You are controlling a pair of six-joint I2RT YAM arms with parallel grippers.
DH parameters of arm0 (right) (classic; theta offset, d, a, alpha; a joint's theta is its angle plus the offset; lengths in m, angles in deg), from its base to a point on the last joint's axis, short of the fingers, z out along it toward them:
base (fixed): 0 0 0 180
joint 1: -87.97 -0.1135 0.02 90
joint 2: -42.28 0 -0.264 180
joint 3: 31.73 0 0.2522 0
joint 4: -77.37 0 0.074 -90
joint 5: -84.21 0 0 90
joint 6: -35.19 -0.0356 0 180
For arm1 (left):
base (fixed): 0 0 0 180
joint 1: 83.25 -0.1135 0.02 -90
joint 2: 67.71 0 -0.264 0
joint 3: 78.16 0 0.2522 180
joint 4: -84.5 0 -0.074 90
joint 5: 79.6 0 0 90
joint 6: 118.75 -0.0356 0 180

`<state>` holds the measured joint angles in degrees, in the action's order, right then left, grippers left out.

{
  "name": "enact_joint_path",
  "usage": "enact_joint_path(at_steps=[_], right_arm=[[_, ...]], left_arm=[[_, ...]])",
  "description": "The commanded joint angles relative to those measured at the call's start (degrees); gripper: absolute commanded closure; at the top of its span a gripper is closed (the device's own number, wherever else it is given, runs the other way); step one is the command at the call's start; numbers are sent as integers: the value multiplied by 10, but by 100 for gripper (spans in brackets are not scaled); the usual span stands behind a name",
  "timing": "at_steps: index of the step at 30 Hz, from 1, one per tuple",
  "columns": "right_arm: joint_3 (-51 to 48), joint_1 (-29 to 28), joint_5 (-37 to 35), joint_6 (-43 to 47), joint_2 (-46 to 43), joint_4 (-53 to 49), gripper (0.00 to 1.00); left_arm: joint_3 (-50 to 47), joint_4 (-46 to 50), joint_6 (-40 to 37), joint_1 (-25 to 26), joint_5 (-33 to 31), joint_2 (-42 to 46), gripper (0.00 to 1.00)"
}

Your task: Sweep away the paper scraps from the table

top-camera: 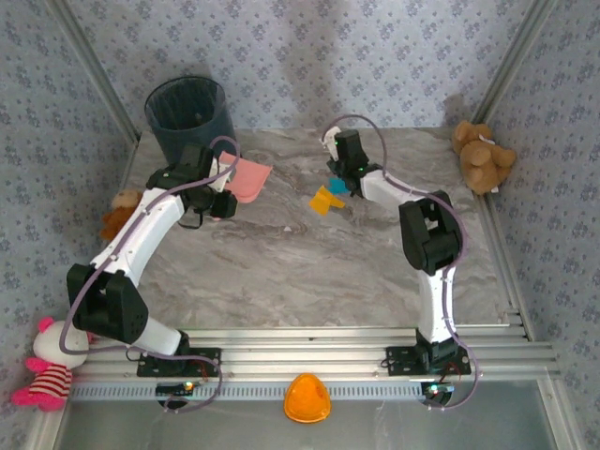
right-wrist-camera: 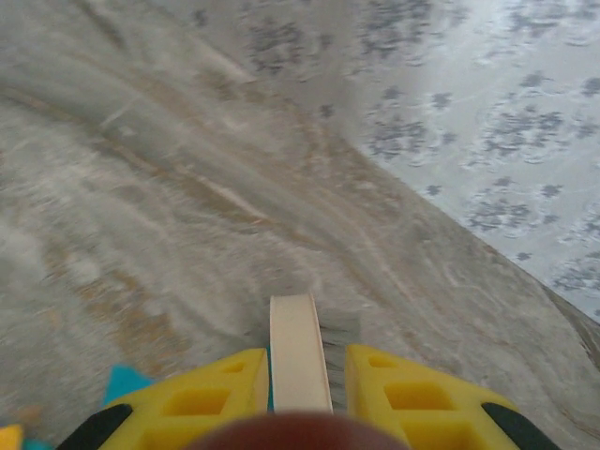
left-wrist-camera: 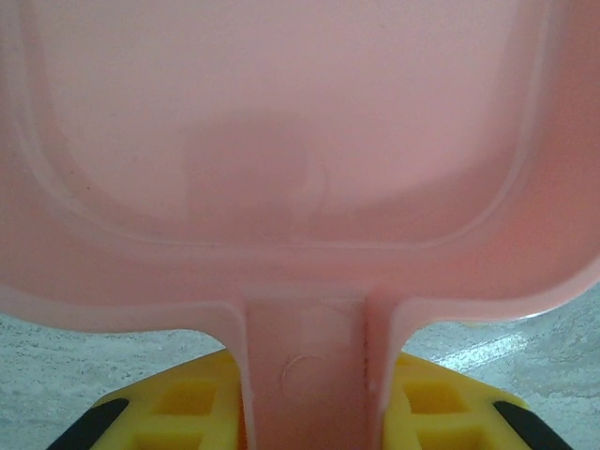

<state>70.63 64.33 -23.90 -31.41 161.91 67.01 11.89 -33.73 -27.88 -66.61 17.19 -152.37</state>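
Few paper scraps just beside right hand.

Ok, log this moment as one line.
left jaws: shut on dustpan | right jaws: shut on brush | scraps: on table by brush

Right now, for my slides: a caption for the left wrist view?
Left tool shut on the pink dustpan's handle, marble table beneath.

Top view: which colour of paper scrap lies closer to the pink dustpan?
The orange-yellow scrap. It lies left of the cyan scrap, on the side toward the pink dustpan, while the cyan one sits farther right.
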Motion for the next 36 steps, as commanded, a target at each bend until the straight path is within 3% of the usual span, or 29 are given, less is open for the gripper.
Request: enact_joint_path(at_steps=[1, 16, 31, 36], right_arm=[[-29, -17, 23, 9, -34, -8, 100], [-150, -90, 64, 1, -156, -9, 100], [-170, -73, -70, -84, -208, 43, 100], [-179, -50, -51, -114, -210, 49, 100]], left_arm=[[15, 8, -11, 5, -3, -1, 100], [18, 14, -17, 9, -2, -7, 100], [19, 40, -54, 31, -10, -29, 100], [-4, 44, -94, 53, -3, -40, 100]])
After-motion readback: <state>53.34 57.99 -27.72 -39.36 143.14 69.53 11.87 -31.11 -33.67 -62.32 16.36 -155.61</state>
